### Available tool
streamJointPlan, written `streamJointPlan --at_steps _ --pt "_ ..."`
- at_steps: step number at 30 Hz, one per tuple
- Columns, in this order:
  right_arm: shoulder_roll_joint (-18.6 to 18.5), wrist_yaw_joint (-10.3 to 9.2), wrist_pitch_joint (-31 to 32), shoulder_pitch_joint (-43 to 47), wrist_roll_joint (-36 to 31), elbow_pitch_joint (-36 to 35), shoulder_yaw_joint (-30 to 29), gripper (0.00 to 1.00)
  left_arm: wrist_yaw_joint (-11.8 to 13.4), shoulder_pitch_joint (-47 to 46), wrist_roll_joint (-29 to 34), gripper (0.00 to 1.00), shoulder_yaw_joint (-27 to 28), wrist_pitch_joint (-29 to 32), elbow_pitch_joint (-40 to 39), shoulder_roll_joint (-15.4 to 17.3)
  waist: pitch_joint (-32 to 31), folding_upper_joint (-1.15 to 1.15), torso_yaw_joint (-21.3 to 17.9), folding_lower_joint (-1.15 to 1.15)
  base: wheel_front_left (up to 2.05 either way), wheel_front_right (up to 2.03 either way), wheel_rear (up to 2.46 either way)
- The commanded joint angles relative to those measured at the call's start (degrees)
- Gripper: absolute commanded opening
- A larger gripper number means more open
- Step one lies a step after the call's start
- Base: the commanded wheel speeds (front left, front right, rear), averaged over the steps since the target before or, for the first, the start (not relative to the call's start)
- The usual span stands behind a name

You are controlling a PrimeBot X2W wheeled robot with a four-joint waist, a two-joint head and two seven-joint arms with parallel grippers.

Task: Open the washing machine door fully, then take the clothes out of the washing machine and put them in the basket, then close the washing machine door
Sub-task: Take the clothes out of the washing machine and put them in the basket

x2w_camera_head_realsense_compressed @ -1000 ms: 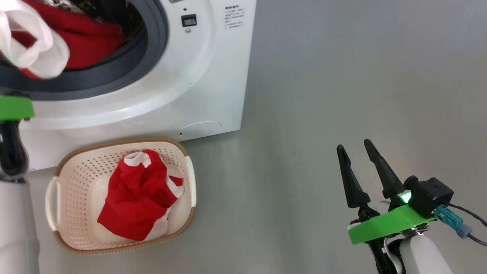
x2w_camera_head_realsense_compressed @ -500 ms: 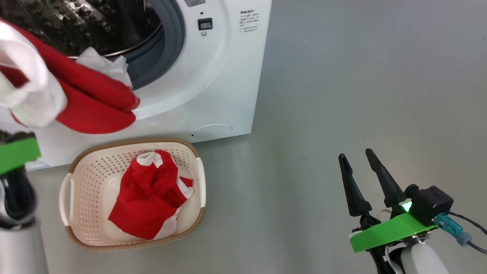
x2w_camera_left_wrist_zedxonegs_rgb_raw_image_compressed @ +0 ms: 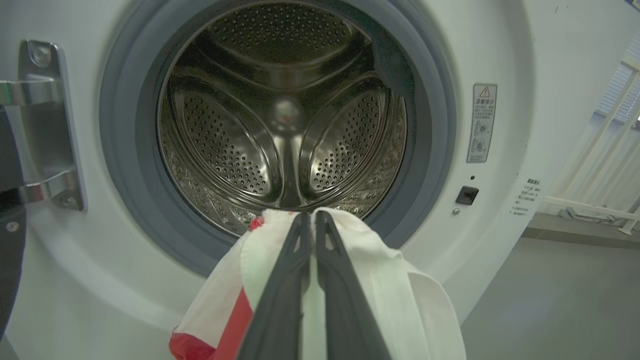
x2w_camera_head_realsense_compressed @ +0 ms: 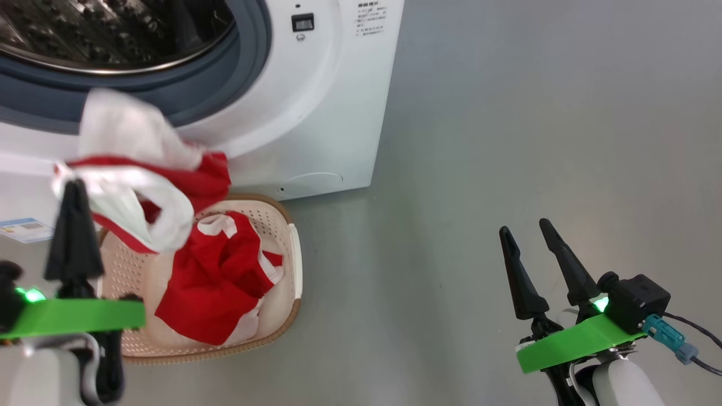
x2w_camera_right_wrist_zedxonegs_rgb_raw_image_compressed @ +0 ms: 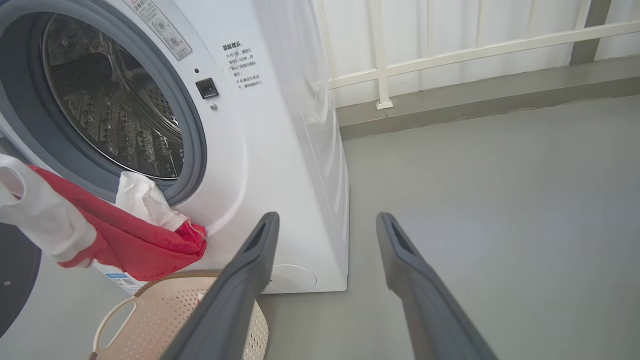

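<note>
Washing machine: stood on grey floor, port uncovered.
Basket: set just before machine; red garment laid inside.
Red-and-white clothes: held above basket, pinched by left tool, clamped tight.
Right tool: held agape over floor, well apart.

Grey floor, washing machine, basket

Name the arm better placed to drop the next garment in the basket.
Left. The left pincer is shut on the red-and-white garment, which hangs just above the basket. The right pincer stands open and empty above bare floor, off to the basket's side.
</note>
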Motion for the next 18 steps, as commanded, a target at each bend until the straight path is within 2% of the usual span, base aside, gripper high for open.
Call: streamJointPlan --at_steps 1,6,18 --pt "0.14 0.09 -0.26 -0.75 0.29 -1.56 1.72 1.0 -0.17 -0.03 0.53 0.0 1.42 -0.28 -0.15 1.4 0.83 0.0 -0.28 0.0 0.0 0.0 0.0" --pt "0.14 0.09 -0.26 -2.04 0.58 -1.96 2.1 1.0 -0.17 -1.65 1.45 0.0 -0.98 -0.28 9.03 1.86 3.29 0.0 -0.76 0.0 0.0 0.0 0.0" --pt "0.14 0.09 -0.26 -5.61 2.23 -2.86 3.83 1.0 -0.17 -11.71 3.5 0.0 -6.29 -0.28 30.73 6.35 10.6 0.0 -3.87 0.0 0.0 0.0 0.0"
